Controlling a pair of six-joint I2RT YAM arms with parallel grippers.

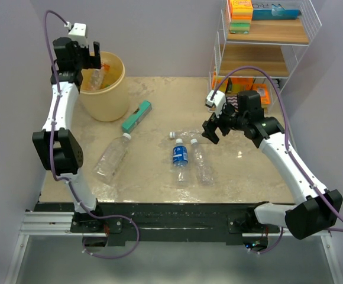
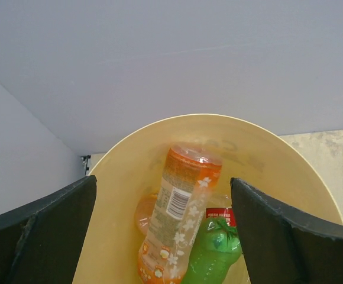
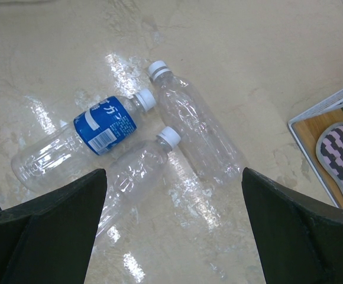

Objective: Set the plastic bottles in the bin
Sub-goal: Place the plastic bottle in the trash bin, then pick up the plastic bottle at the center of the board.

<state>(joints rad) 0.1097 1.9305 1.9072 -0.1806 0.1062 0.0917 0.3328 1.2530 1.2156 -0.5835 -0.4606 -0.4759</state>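
Observation:
My left gripper [image 1: 92, 58] hangs open over the round tan bin [image 1: 113, 105], holding nothing. In the left wrist view, between the spread fingers of that gripper [image 2: 162, 236], the bin [image 2: 118, 189] holds an orange bottle [image 2: 180, 216] leaning on its wall. A green bottle [image 2: 216, 257], a red-labelled one [image 2: 221, 215] and a second orange one [image 2: 143, 216] lie beneath. My right gripper [image 1: 212, 131] stands open above three bottles lying on the table: a blue-labelled bottle [image 3: 103, 127] and two clear ones [image 3: 139, 174] [image 3: 195, 133]. A larger clear bottle [image 1: 112, 157] lies left of them.
A flat teal box [image 1: 136, 116] lies between the bin and the bottles. A white wire shelf rack [image 1: 266, 35] with sponges and boxes stands at the back right; its lower board and a striped sponge [image 3: 340, 157] show at the right wrist view's edge.

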